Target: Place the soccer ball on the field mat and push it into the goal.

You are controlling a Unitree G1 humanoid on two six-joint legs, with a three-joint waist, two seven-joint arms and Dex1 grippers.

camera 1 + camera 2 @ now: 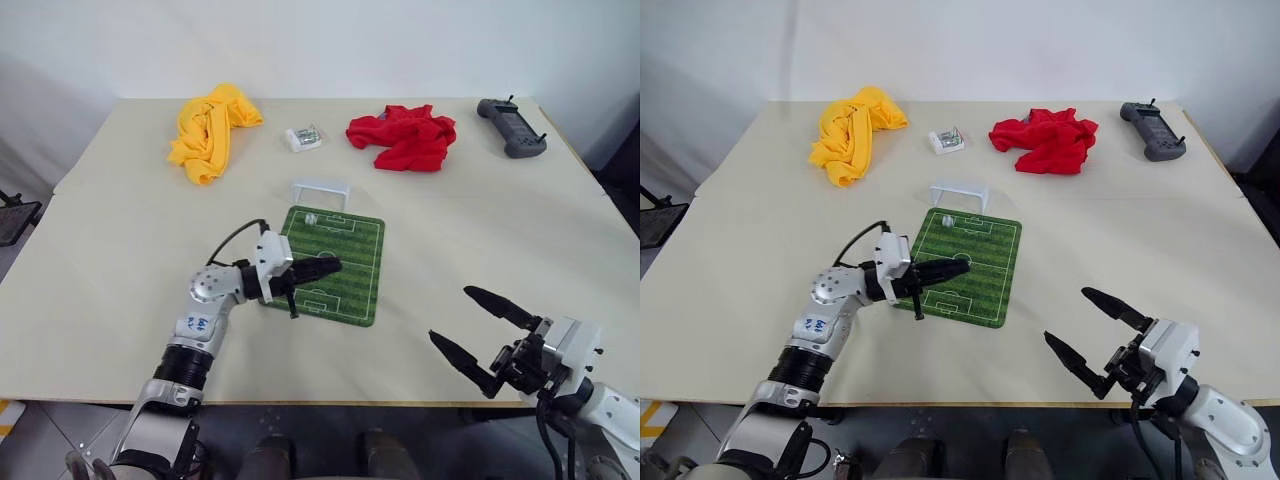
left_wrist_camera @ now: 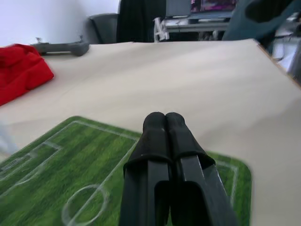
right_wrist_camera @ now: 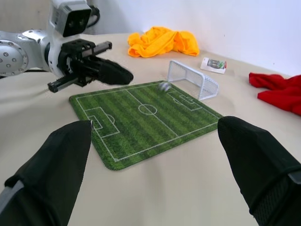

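The soccer ball [image 1: 311, 218] lies on the far end of the green field mat [image 1: 352, 262], just in front of the pale goal [image 1: 320, 189] that stands at the mat's far edge. My left gripper [image 1: 330, 266] is shut with nothing in it. It hovers over the near left part of the mat and points across it, well short of the ball. In the left wrist view the two fingers [image 2: 163, 123] press together above the pitch lines. My right gripper [image 1: 450, 315] is open and holds nothing, off the mat to the near right, by the table's front edge.
A yellow cloth [image 1: 210, 130] lies at the back left and a red cloth [image 1: 405, 137] at the back right. Between them sits a small clear packet [image 1: 303, 138]. A grey handheld controller [image 1: 512, 127] rests near the far right corner.
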